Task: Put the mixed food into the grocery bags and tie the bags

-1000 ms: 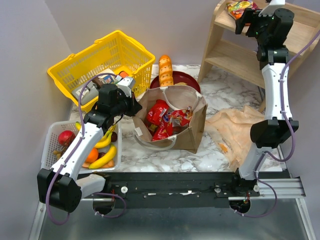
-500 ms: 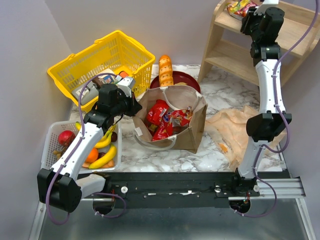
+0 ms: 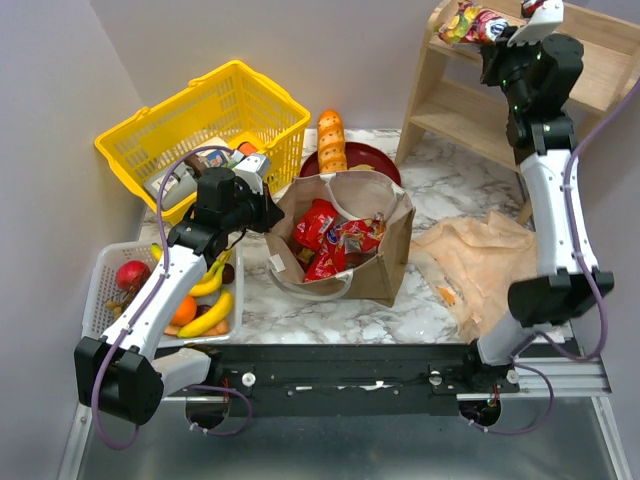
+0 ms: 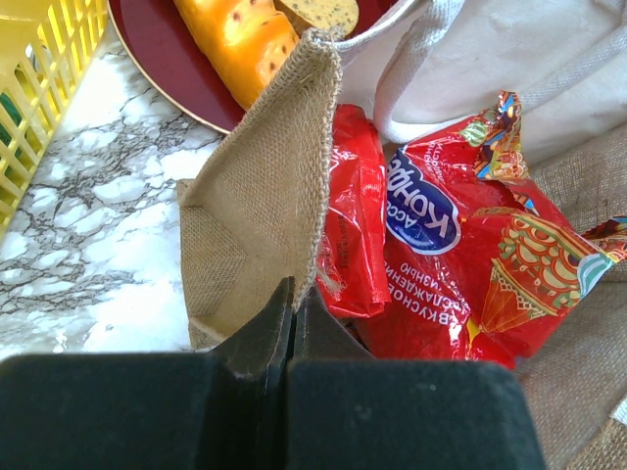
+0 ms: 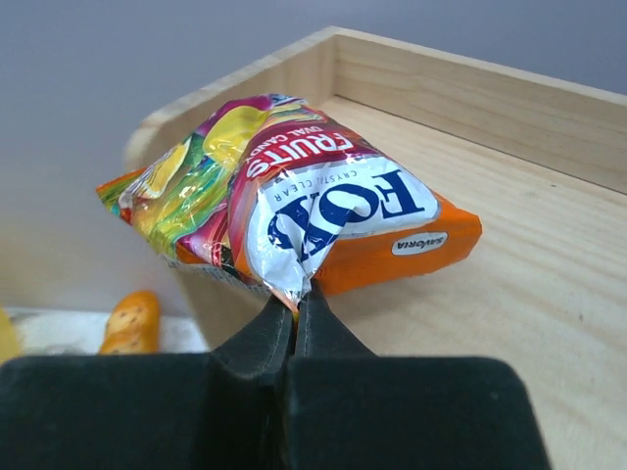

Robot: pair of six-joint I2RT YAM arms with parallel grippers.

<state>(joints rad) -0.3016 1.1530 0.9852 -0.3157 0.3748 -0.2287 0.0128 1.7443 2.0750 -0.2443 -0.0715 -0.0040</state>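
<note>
The left fingers pinch the rim of the stiff brown bag on the marbled worktop, red sweet packets inside; farther back, the right fingers pinch the shiny orange sweet packet on the wooden shelf

The walls are plain, pale purple-grey, and go round from 9 o'clock to 3 o'clock. The bench is white stone with grey wavy lines. A light wooden shelf stands at 1 o'clock. A black bar runs along the near edge at 6 o'clock. The light is soft and even.
</note>
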